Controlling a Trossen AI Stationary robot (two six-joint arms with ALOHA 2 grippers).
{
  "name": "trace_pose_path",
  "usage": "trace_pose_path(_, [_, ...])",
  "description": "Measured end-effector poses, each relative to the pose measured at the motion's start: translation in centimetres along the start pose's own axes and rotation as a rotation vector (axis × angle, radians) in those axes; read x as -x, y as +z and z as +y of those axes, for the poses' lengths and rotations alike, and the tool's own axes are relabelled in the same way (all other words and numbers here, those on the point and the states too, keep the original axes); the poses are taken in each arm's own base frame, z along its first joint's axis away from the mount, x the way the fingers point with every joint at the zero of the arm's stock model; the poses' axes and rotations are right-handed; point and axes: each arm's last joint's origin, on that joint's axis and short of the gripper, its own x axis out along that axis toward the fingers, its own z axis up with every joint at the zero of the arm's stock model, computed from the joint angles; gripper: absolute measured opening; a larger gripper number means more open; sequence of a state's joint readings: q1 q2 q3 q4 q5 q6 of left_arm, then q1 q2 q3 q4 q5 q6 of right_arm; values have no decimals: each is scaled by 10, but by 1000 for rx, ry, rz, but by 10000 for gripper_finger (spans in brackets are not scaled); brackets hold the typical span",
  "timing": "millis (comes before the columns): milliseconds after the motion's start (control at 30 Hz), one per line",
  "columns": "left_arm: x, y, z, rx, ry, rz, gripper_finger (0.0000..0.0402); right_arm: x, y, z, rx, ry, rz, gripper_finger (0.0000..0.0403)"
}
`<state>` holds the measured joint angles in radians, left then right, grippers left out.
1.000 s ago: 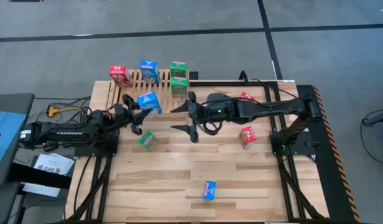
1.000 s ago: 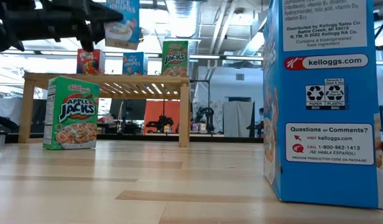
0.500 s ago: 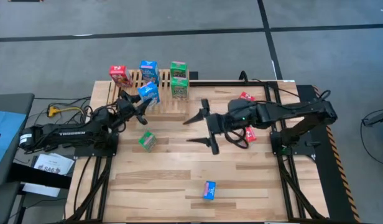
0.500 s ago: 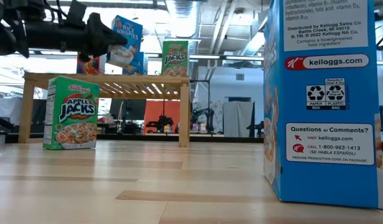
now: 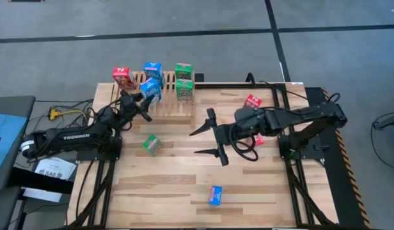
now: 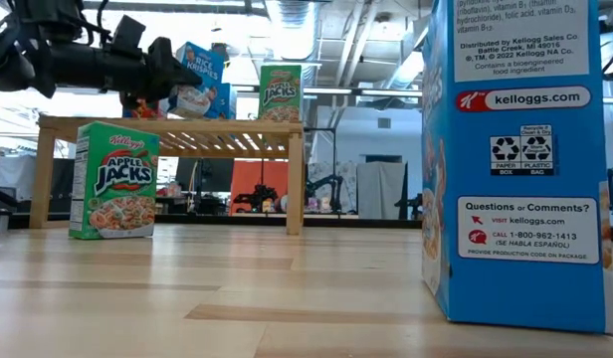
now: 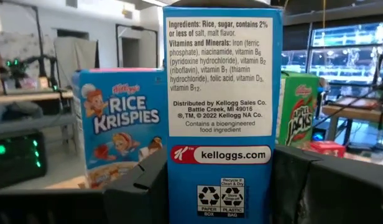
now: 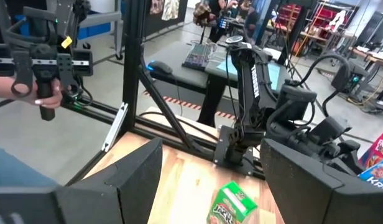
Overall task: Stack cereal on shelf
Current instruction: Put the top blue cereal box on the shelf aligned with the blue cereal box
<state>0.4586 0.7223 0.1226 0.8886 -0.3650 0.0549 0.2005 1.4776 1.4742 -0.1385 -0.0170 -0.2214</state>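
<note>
Four cereal boxes already stand on the wooden shelf (image 5: 160,96) at the far edge of the table (image 5: 184,185): a red one (image 5: 123,77), a blue one (image 5: 152,72), and two green ones (image 5: 183,70) (image 5: 184,88), one just in front of the other. The left gripper (image 5: 141,104) is clamped on a fifth, a blue box (image 5: 150,92), and holds it tilted above the shelf slats, just in front of the blue one standing there (the left wrist view shows the held box's side panel filling the space between the fingers (image 7: 138,186), with the shelved Rice Krispies box (image 7: 120,124) right behind it). It reads as not yet set down, so this placement looks to be mid-way.

Still loose on the table are a green box (image 5: 151,144) near the left arm, a blue box (image 5: 215,195) near the front edge, and two red boxes (image 5: 252,100) (image 5: 257,138) by the right arm. The right gripper (image 5: 213,137) hovers over the middle of the table with its fingers spread and nothing between them.

By my count roughly half the work is done, with this box to settle and four more to fetch
</note>
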Motion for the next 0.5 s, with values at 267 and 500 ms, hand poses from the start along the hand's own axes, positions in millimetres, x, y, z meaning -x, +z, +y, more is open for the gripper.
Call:
trace_pose_path(267, [-2,0,4,0,-55,-4,170,0,0,0,-2,0,-1,296])
trace_pose_path(500, [-3,-1,8,34,-44,-4,170,0,0,0,-2,0,-2,296])
